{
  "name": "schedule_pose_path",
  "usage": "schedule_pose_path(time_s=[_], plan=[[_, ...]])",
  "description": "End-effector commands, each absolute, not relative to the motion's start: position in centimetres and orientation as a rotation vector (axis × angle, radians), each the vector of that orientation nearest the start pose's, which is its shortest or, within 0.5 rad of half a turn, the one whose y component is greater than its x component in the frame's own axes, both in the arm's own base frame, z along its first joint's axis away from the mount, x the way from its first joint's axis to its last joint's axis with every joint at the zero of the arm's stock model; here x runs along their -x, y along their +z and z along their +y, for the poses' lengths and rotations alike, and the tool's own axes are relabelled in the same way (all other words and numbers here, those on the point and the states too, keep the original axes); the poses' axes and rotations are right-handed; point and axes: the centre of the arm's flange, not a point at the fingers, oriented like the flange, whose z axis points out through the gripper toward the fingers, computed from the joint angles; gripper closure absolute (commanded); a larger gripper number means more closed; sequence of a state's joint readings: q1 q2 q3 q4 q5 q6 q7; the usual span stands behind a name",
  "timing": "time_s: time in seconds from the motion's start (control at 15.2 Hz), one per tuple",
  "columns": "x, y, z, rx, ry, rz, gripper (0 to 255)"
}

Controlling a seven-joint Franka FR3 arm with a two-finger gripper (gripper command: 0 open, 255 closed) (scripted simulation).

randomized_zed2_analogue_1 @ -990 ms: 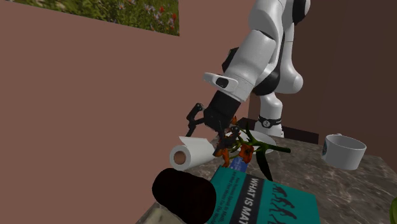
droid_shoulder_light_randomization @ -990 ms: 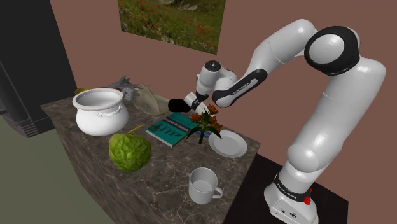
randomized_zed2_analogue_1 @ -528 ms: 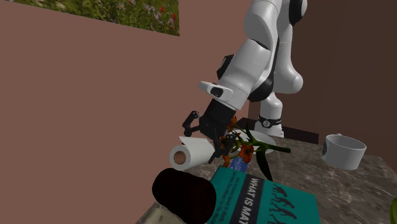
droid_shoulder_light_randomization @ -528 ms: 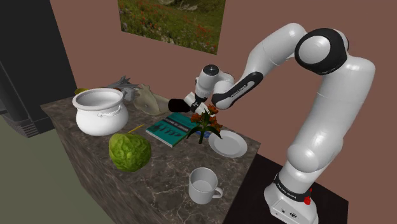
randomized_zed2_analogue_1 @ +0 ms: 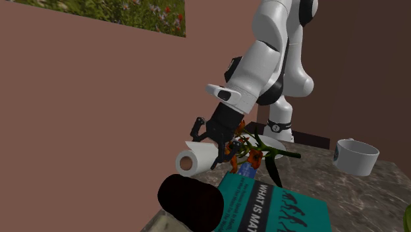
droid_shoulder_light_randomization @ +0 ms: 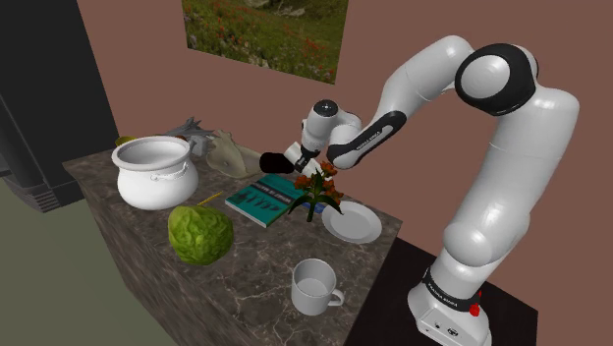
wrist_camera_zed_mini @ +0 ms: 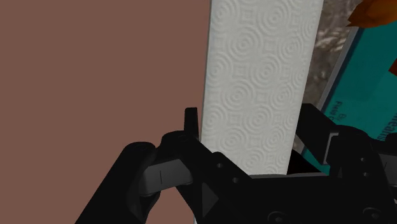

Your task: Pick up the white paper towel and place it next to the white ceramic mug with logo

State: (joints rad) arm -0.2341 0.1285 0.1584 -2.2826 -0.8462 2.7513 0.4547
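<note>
**Gripping a soft roll beside the wall**

You have the gripper (randomized_zed2_analogue_1: 212, 140) closed across the paper towel (wrist_camera_zed_mini: 254, 95). In the wrist view one black finger sits against each long side of the embossed white roll. The roll lies on its side on the dark stone counter (droid_shoulder_light_randomization: 246, 280), just beside the brown wall (wrist_camera_zed_mini: 95, 63), with its hollow core facing the second exterior camera.

Expect it to be very light and soft. It will likely dent under pressure rather than slip, and its textured surface should hold well. A loose outer sheet could peel away. Take it across the middle of its length, as you have it, so it hangs level.

Mind what crowds the far side from the wall:
- The teal book (droid_shoulder_light_randomization: 265, 197) lies just beside the roll.
- The orange flowers (droid_shoulder_light_randomization: 319, 187) stand near the gripper, and their stems could catch the wrist.
- A dark rounded object (randomized_zed2_analogue_1: 188, 203) sits near the roll's open end.

The white mug (droid_shoulder_light_randomization: 314, 287) stands well apart, near the counter's front edge. The white plate (droid_shoulder_light_randomization: 352, 222) lies between it and the flowers. Lifting clear of the flowers before travelling looks safest. The green lumpy thing (droid_shoulder_light_randomization: 200, 234) lies near the mug on the shoulder view's left.
</note>
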Motion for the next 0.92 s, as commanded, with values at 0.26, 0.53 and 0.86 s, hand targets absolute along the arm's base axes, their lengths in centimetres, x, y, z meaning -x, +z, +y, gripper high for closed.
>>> schedule_pose_path(time_s=[0.26,0.53,0.86], plan=[[-54.9,32.5,-1.2,3.409,-0.691,-0.346,255],[-54.9,34.1,-1.2,3.409,-0.691,-0.346,255],[-54.9,36.8,-1.2,3.409,-0.691,-0.346,255]])
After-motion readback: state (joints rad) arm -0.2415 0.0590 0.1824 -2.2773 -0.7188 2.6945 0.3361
